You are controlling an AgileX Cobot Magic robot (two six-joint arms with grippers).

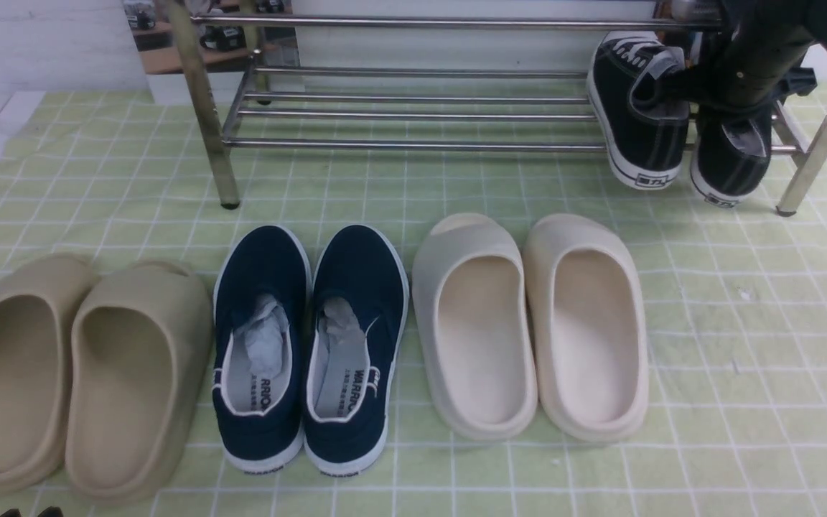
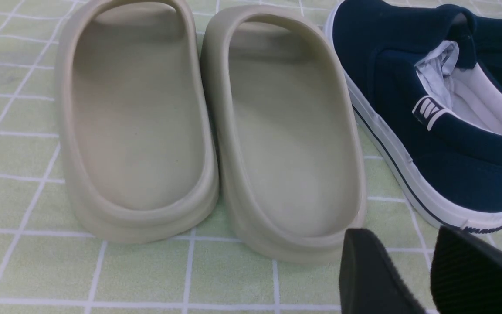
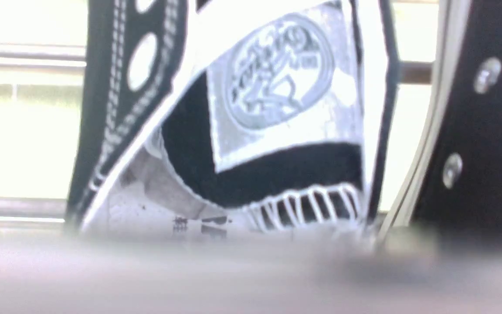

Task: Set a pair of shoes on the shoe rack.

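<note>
Black sneakers (image 1: 639,122) tilted on shoe rack (image 1: 413,115) lower tier, right end, heels overhanging front bar. My right jaws hidden, cannot tell. Left jaws spread, empty, by beige slides (image 2: 207,131).

Front view: raised, facing forward and down across the worktop (image 1: 744,323) to the shoe rack (image 1: 413,143).
Left wrist view: low, close behind the beige slides (image 2: 277,131); these also show in the front view, well short of the rack.
Right wrist view: blurred, very close on a black sneaker (image 3: 277,174) at the rack.
</note>
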